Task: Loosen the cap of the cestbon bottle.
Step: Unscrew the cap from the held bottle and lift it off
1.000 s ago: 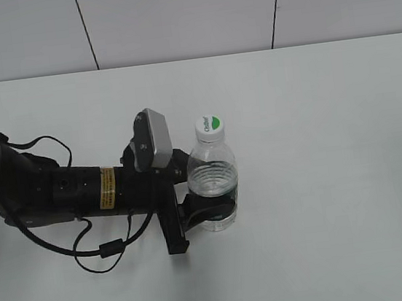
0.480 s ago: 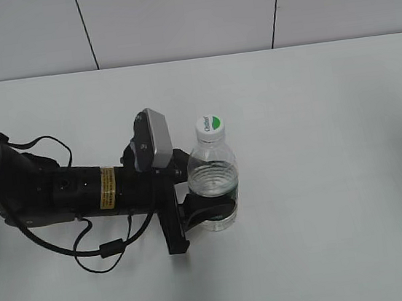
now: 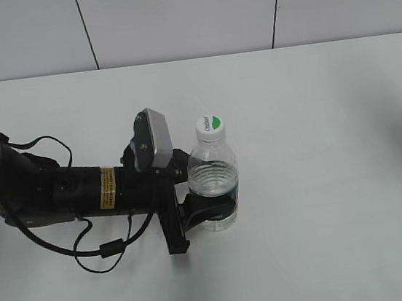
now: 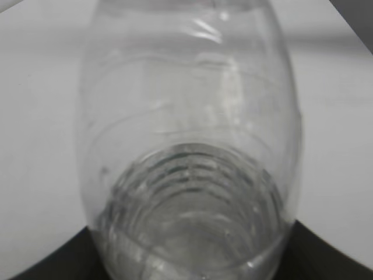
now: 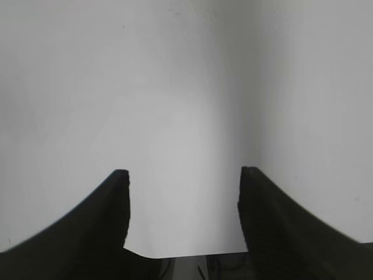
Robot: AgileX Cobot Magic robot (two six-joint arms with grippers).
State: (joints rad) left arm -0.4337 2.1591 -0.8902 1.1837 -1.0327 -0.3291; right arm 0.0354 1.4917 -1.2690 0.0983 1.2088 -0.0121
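— What sort of place is this?

— It looks like a robotics lab or test bench. A plain, matte white tabletop (image 3: 322, 180) fills the view, and behind it rises a wall of pale grey panels (image 3: 177, 17) split by thin dark seams.

— Anything else?

— On the tabletop lies a black robot arm with loose cables and a yellow warning sticker (image 3: 67, 193).

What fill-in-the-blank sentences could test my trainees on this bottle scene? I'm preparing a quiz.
1. The left gripper is shut on the ____ part of the cestbon bottle.
2. The cap is white with a ____ patch on top.
3. The right gripper is open over bare ____.
4. The bottle stands ____ on the table.

Missing words: lower; green; table; upright
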